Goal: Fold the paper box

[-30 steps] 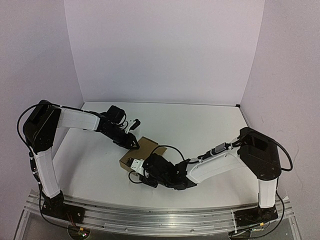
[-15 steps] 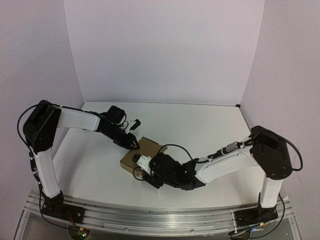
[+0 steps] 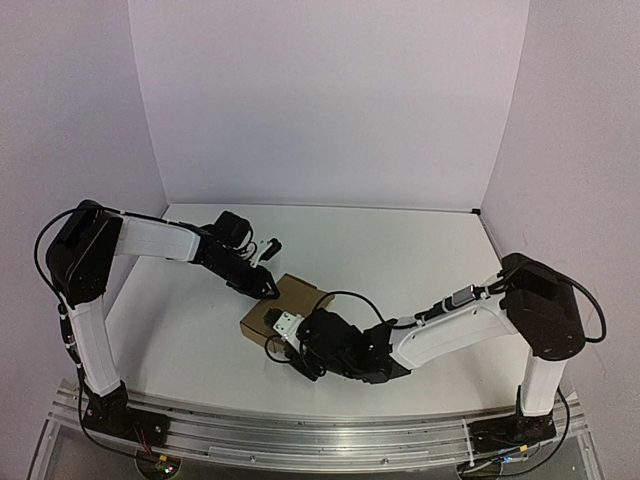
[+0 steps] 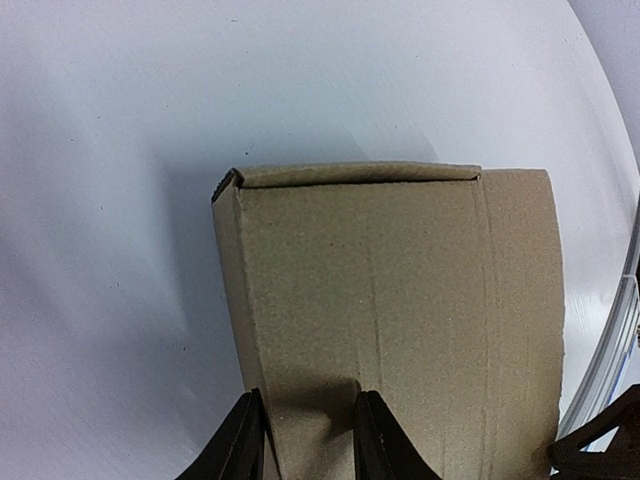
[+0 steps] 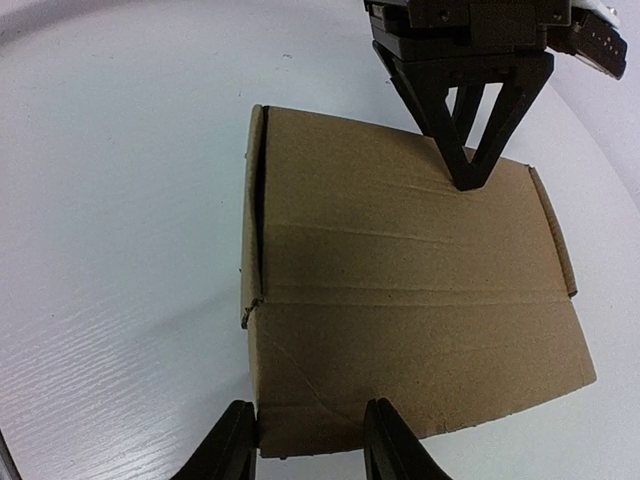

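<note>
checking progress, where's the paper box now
In the top view the paper box sits on the table left of centre, between the left claw at its far edge and the right claw at its near edge.

The paper box (image 3: 297, 298) lies on the table (image 3: 420, 250), between the two pincers. The left gripper (image 4: 305, 430) is at the box's far side, and its tips are over the top face, just inside that edge. From this pincer the box extends ahead and to the right, with the table to the left and beyond. The right gripper (image 5: 305, 440) is at the opposite, near side. From it the box lies straight ahead, with the box's near edge between its fingers (image 5: 235, 445). The left gripper stands beyond, towards the right.
</note>
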Controlling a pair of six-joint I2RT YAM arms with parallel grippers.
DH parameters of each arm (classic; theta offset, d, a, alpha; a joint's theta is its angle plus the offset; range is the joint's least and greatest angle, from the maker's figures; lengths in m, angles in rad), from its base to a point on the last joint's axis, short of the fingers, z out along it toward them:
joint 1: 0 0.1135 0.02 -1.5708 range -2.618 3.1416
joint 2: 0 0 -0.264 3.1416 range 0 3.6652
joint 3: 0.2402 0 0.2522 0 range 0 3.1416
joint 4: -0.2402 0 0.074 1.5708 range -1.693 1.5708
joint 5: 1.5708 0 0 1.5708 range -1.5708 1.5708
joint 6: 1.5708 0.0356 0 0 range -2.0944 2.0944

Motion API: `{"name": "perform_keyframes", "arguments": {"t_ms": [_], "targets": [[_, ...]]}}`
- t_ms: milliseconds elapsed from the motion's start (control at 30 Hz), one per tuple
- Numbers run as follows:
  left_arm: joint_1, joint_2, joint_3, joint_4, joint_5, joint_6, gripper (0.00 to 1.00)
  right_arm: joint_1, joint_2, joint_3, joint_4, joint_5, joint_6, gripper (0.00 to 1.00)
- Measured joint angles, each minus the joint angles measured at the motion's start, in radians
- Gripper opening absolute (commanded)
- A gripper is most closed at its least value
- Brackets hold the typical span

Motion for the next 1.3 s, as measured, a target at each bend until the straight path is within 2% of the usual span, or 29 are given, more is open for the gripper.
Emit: {"name": "perform_keyframes", "arguments": {"t_ms": [400,733,1300], "targets": [[0.000,0.000,0.000,0.000,0.000,0.000,0.30,0.010,0.005,-0.003,0.001,0.002,0.058,0.35],[-0.001,0.000,0.000,0.000,0.000,0.000,0.30,0.016,0.067,0.023,0.010,0.053,0.038,0.31],[0.000,0.000,0.000,0.001,0.000,0.000,0.30,0.040,0.068,0.024,0.011,0.145,-0.068,0.32]]}}
